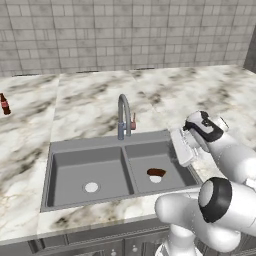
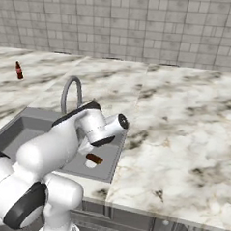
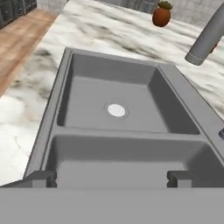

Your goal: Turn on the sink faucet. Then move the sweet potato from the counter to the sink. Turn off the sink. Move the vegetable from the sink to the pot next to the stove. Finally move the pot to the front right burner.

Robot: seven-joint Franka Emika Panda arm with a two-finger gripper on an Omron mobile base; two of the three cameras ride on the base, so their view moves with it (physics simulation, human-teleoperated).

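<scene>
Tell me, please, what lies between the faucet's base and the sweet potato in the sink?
In the left base view, only bare grey basin wall and floor separate the sink faucet from the sweet potato.

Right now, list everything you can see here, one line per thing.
sink faucet: one, grey metal gooseneck with a small reddish side lever, behind the divider between the basins.
sink: one, grey double basin with a pale drain in each bowl, set into the counter.
sweet potato: one, reddish-brown, in the narrower bowl, at its drain.
counter: one, pale marble with brown-grey veins, around the sink.
bottle: one, dark red, upright on the counter far left of the sink.
wall: grey tiles, behind the counter.
arm: one, white with dark joints, above the sink's right edge.
pincer: one, dark tips, open, empty, over the sink.
</scene>
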